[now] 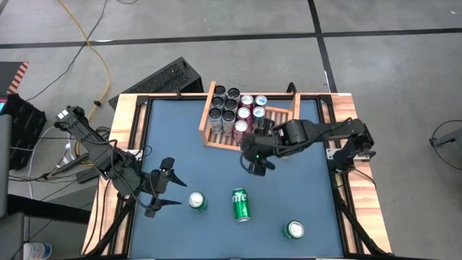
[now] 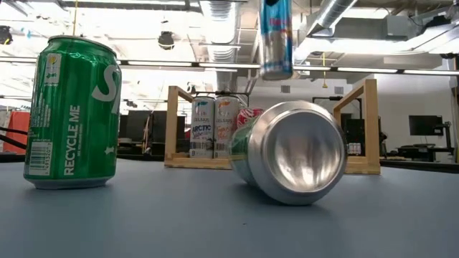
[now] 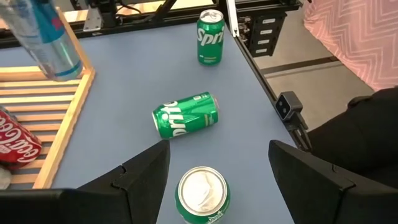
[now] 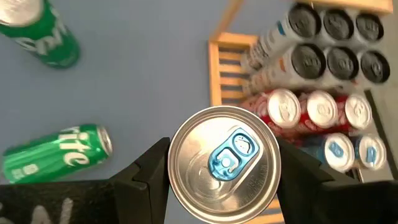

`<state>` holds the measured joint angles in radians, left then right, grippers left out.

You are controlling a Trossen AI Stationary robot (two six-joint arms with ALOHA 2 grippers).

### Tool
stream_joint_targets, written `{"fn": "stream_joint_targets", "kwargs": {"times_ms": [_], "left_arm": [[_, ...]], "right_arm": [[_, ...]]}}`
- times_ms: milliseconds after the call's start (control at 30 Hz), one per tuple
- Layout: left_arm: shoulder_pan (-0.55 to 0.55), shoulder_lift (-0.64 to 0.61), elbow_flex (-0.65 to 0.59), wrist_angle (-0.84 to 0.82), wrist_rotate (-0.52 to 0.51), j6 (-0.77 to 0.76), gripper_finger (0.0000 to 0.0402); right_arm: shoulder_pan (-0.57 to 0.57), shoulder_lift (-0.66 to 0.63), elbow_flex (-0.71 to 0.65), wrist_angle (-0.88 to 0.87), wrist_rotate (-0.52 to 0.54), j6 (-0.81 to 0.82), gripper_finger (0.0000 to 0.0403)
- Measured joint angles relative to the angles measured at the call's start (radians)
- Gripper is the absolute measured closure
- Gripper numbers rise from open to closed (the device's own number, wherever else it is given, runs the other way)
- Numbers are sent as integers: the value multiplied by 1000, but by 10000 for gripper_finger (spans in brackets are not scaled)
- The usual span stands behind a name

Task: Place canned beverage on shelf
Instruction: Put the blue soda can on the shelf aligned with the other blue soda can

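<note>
- We judge the carry is under way: right gripper [image 4: 224,163] is clamped on a blue-tab can [image 4: 224,162], held off the table just before the shelf [image 1: 208,137]
- Next we'd lower it into the shelf's bare slats
- Left gripper [image 1: 164,189] waits, fingers apart, near a green can [image 1: 197,201]

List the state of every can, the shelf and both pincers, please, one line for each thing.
Right pincer: shut on the blue-tab can, held upright in the air.
Left pincer: open, holding nothing.
Middle Sprite can: lying on its side.
Left Sprite can: upright.
Right Sprite can: upright.
Shelf: partly filled with upright cans.
</note>
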<state>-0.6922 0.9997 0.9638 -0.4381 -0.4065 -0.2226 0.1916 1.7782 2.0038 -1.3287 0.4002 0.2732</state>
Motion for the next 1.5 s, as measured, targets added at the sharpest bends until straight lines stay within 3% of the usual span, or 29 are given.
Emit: {"fn": "stream_joint_targets", "kwargs": {"times_ms": [133, 400, 567, 1067, 1500], "left_arm": [[0, 0, 0, 0, 0, 0, 140], [0, 0, 0, -1, 0, 19, 140], [0, 0, 0, 0, -1, 20, 140], [0, 0, 0, -1, -2, 18, 140], [0, 0, 0, -9, -1, 19, 140]], "right_arm": [[-46, -75, -128, 69, -5, 17, 184], [-131, -324, -525, 279, -1, 120, 184], [-200, -368, -674, 412, -35, 109, 184], [-415, -233, -718, 560, -124, -53, 184], [-442, -235, -813, 626, -173, -69, 184]]}}
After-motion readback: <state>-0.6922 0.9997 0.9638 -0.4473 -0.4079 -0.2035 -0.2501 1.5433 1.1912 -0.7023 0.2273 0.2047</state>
